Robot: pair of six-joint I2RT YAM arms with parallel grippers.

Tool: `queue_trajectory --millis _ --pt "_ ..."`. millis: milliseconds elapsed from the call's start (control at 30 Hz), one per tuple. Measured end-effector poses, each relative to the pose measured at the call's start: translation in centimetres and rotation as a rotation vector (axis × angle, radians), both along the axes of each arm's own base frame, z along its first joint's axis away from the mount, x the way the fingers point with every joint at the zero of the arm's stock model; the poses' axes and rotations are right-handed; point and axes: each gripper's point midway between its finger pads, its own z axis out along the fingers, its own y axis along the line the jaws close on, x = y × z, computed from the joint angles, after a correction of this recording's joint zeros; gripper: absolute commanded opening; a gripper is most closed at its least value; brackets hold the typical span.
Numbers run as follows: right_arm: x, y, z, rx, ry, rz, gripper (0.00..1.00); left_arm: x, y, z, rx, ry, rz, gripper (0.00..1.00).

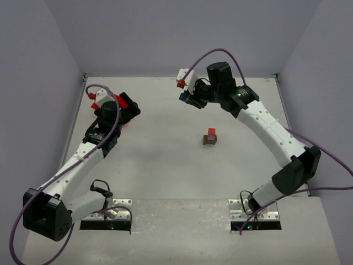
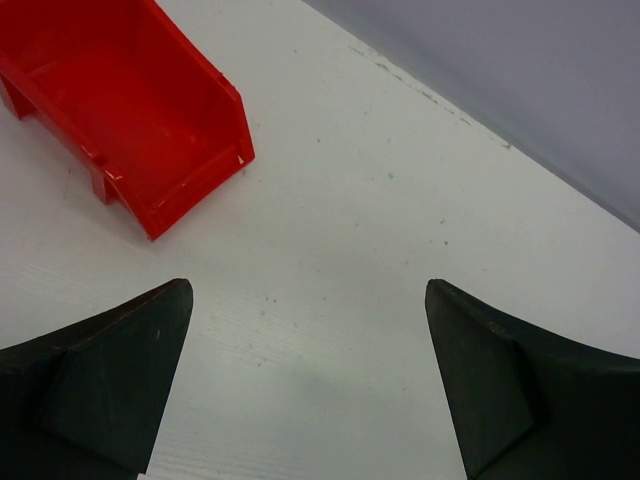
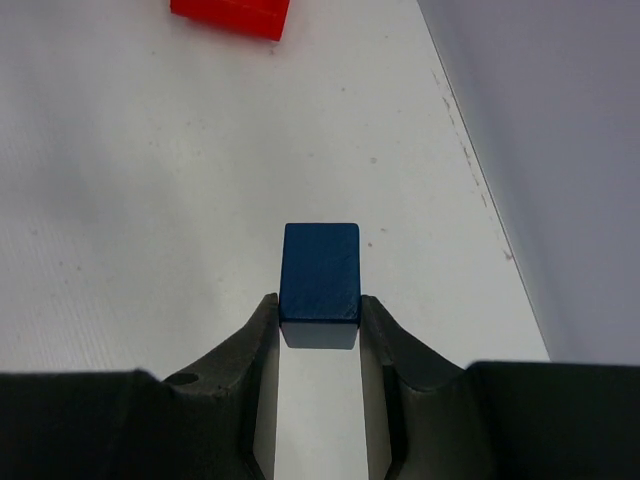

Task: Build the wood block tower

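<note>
White bench (image 1: 165,171) under grey walls: around mid-bench, nearest the arm bases, stands the small tower (image 1: 209,137), a brown block (image 1: 209,142) with an orange-red block (image 1: 210,131) on top (anything between them is too small to tell). Farther back on the left, the left tool (image 2: 308,295) hangs with its jaws spread wide, near the red bin (image 2: 150,120). Toward the far edge, the right tool (image 3: 320,312) pinches the dark blue block (image 3: 320,268) between its fingertips, well apart from the tower.
</note>
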Motion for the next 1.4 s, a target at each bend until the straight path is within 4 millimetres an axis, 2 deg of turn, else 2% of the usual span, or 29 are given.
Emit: queue_trajectory --millis 67,133,333,433,533,700,933,1200,1400 --pt "-1.0 -1.2 1.1 -0.041 -0.027 0.031 0.0 0.5 -0.6 -0.6 0.011 0.013 -0.031 1.0" --pt "-2.3 -2.4 0.7 -0.088 -0.022 0.063 0.0 0.9 -1.1 -1.6 0.022 0.039 -0.064 1.0" --pt "-5.6 -6.8 -4.4 -0.252 0.071 0.112 0.0 1.8 -2.8 -4.4 0.039 0.116 -0.154 1.0" --pt "-5.8 -8.4 -5.9 -0.295 0.11 0.108 0.0 2.3 -3.6 -5.1 0.039 0.142 -0.193 1.0" --pt "-5.4 -9.5 -6.4 -0.306 0.126 0.098 0.0 2.8 -4.1 -5.1 0.036 0.145 -0.22 1.0" --pt "-5.0 -10.1 -7.9 -0.311 0.172 0.117 0.0 2.9 -4.7 -4.9 0.036 0.136 -0.253 1.0" --pt "-4.8 -10.5 -10.5 -0.316 0.243 0.149 0.0 3.3 -5.0 -5.6 0.044 0.153 -0.27 1.0" --pt "-5.2 -11.2 -11.9 -0.328 0.291 0.161 0.03 3.5 -5.4 -6.6 0.052 0.18 -0.297 1.0" --pt "-5.2 -11.6 -12.5 -0.342 0.292 0.185 0.02 3.7 -5.6 -6.5 0.051 0.179 -0.308 1.0"
